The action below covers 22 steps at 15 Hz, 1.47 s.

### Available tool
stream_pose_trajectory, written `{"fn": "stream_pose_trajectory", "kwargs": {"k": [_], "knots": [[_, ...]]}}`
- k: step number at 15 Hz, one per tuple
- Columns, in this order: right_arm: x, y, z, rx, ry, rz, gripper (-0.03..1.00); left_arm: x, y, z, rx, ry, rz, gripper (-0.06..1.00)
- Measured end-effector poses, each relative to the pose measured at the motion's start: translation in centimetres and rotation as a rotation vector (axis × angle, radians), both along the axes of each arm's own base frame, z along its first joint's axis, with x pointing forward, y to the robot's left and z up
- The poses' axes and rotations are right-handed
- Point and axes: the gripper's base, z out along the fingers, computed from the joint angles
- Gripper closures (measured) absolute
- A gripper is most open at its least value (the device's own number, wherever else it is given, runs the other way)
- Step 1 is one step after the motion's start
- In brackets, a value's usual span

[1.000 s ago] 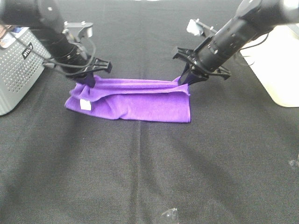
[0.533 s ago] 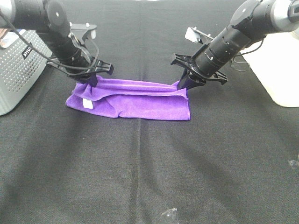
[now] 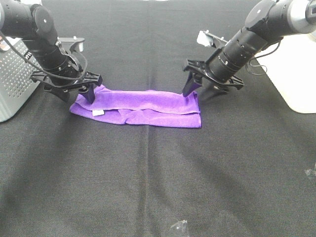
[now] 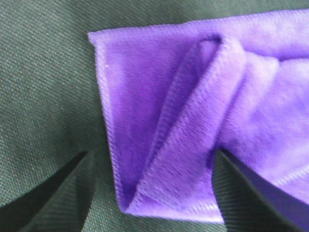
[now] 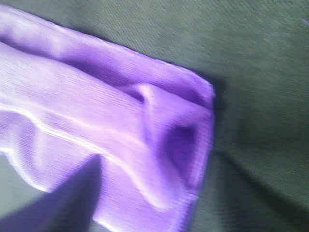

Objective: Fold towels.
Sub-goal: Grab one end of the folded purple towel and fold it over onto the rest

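Towel (image 3: 143, 104) lies folded, long axis left to right.

The towel (image 3: 143, 106) is coloured a bright, even purple, with edge stitching in the same purple; a small white tag (image 3: 98, 113) is carried at one corner. The tabletop (image 3: 158, 187) is covered in black with a fine woven texture. The left tool (image 3: 77, 96) and right tool (image 3: 196, 94) are finished in black. A grey box (image 3: 15, 84) is patterned with rows of small holes.

Even light, soft shadows, towel (image 5: 96, 116) blurred in right wrist view
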Motion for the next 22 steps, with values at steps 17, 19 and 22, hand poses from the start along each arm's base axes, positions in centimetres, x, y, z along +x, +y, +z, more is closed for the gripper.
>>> {"fn": "stream_pose_trajectory", "kwargs": {"k": [17, 19, 22], "knots": [[-4.0, 0.0, 7.1, 0.031, 0.19, 0.166, 0.28, 2.0, 5.7, -1.0, -0.254, 0.205, -0.033, 0.22], [-4.0, 0.0, 7.1, 0.031, 0.192, 0.166, 0.28, 2.1, 5.6, -1.1, -0.265, 0.197, -0.017, 0.22], [-4.1, 0.0, 7.1, 0.031, 0.197, 0.168, 0.28, 2.4, 5.2, -2.5, -0.311, 0.195, -0.029, 0.22]]}}
